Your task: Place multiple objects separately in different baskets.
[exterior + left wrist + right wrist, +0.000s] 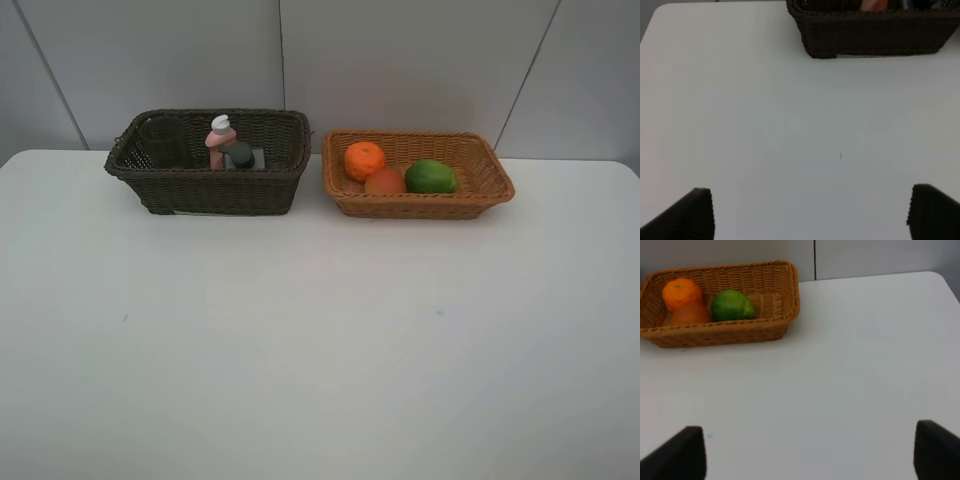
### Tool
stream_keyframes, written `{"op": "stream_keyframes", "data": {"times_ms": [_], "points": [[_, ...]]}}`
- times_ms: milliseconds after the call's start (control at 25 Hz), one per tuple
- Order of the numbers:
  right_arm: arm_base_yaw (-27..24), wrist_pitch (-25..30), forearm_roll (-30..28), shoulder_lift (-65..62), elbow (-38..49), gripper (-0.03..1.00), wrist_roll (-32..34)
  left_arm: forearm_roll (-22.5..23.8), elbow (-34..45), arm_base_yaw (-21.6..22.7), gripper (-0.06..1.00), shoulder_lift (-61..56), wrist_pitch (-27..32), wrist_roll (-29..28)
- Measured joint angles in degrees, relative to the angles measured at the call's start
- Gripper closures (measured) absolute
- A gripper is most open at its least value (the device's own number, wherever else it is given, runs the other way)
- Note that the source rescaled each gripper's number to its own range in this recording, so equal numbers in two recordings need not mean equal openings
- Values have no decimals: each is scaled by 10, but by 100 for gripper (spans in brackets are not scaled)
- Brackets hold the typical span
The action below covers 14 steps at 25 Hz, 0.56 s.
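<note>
**Both grippers open and empty; items sorted in two baskets**

We find the left gripper (810, 212) spread wide with nothing between its fingers, hanging over bare white surface (320, 340). The right gripper (810, 452) stands equally wide open and holds nothing.

Beyond the left gripper sits the dark brown basket (875, 35), at the far left of the surface. In it we note the pink bottle with white cap (217, 142) standing upright, and just beside it on the right a dark grey object (240, 154); we cannot tell its shape. No purple cup can be made out.

Beyond the right gripper sits the light tan basket (765, 327), at the far right, near the dark one but apart from it. It holds the orange (682, 292), the red-orange fruit (691, 314) touching it on the near side, and the green lime (732, 305) to their right.
</note>
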Motion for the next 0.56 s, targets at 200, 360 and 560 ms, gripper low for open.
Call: {"op": "stream_keyframes", "data": {"times_ms": [200, 360, 560], "points": [[0, 0, 0, 0, 0, 13, 0, 0, 0, 0, -6, 0, 0, 0], [0, 0, 0, 0, 0, 13, 0, 0, 0, 0, -6, 0, 0, 0], [0, 0, 0, 0, 0, 13, 0, 0, 0, 0, -6, 0, 0, 0]]}}
